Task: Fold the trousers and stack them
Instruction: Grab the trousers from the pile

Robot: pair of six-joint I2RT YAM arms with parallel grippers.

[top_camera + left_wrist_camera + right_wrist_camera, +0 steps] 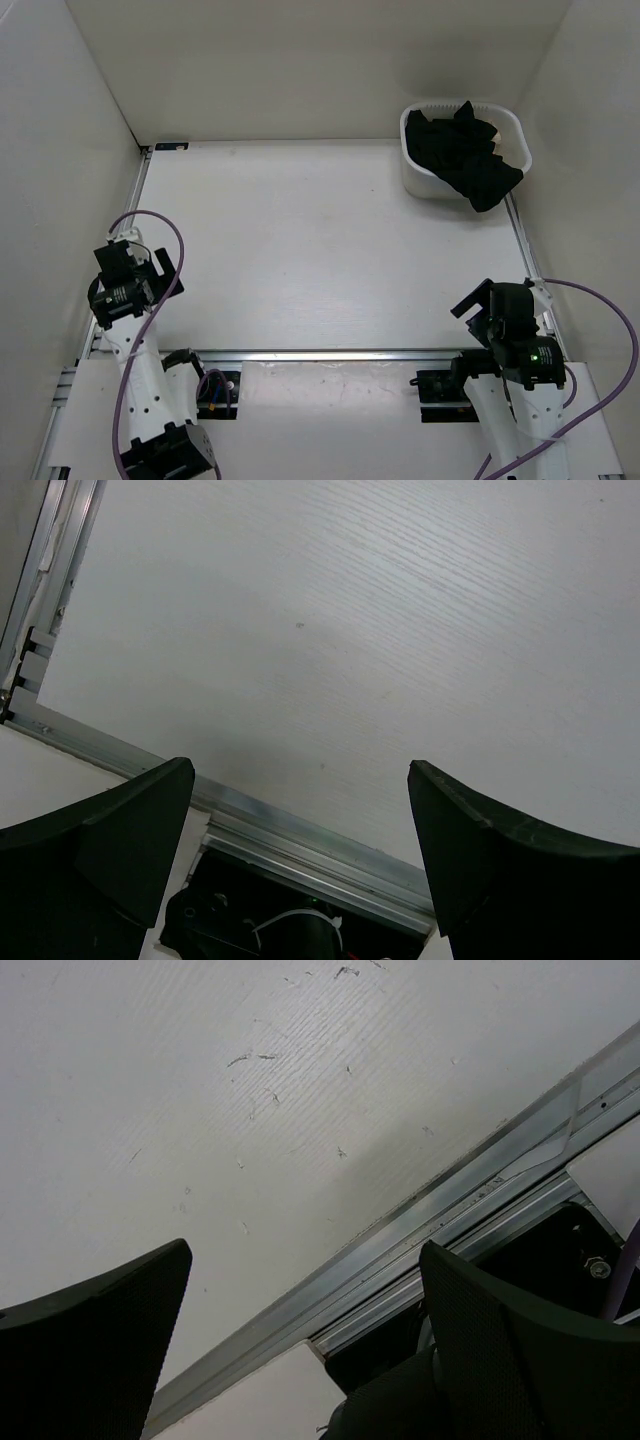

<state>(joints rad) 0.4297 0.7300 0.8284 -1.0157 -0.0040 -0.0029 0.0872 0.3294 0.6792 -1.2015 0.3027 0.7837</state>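
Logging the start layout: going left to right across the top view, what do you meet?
Left gripper → table → basket holding the trousers. The right gripper overlaps the basket's span, so it is left out.

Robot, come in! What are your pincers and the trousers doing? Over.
Left pincer open, empty. Right pincer open, empty. Trousers heaped in white basket, far right corner, untouched. Nothing between arms and basket. Over.
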